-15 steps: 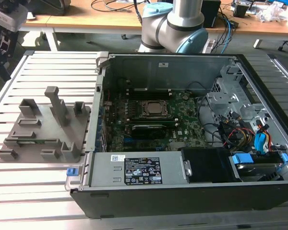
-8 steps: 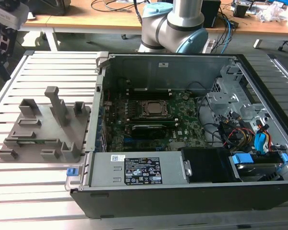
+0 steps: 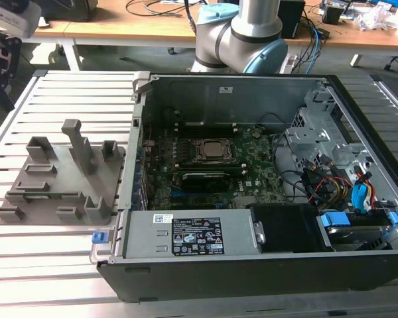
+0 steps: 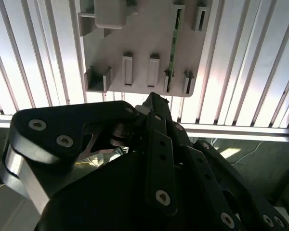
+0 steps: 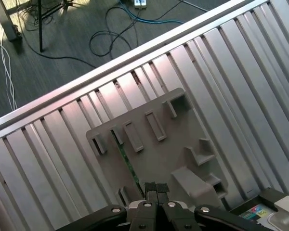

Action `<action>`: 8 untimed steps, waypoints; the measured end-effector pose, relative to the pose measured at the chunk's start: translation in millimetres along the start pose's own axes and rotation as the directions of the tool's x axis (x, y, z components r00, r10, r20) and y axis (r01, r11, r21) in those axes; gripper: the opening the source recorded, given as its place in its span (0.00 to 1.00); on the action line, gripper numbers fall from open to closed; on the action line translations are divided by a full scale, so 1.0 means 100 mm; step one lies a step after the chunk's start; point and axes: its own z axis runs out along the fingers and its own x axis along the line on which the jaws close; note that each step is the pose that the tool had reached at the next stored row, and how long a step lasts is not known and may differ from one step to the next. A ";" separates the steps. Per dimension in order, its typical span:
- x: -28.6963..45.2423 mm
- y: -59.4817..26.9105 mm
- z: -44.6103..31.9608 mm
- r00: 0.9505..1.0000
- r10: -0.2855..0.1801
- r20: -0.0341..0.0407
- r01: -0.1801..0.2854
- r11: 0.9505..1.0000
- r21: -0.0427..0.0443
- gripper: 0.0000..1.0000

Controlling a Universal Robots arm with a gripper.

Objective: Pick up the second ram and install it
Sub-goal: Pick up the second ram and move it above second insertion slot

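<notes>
The slatted table (image 3: 66,265) carries an open computer case (image 3: 239,89) and, beside it on the exterior view's left, a grey fixture plate (image 3: 66,173). The gripper (image 5: 156,188) hovers above the plate, fingertips pressed together, holding nothing. The second ram (image 4: 173,43) stands on edge in the plate's slots, near the fingertips

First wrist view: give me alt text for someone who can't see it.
The gripper, fingertips together, hangs over a grey fixture plate on a slatted metal table. The second ram, a thin green stick, stands on edge in the plate near the fingertips.
</notes>
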 end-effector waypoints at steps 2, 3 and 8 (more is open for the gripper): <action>0.000 0.000 0.000 1.000 -0.016 -0.001 0.016 1.000 0.000 0.11; 0.000 0.000 0.000 1.000 -0.028 -0.001 0.028 1.000 -0.001 0.11; 0.000 0.000 0.000 0.996 -0.087 -0.004 0.087 0.996 -0.002 0.11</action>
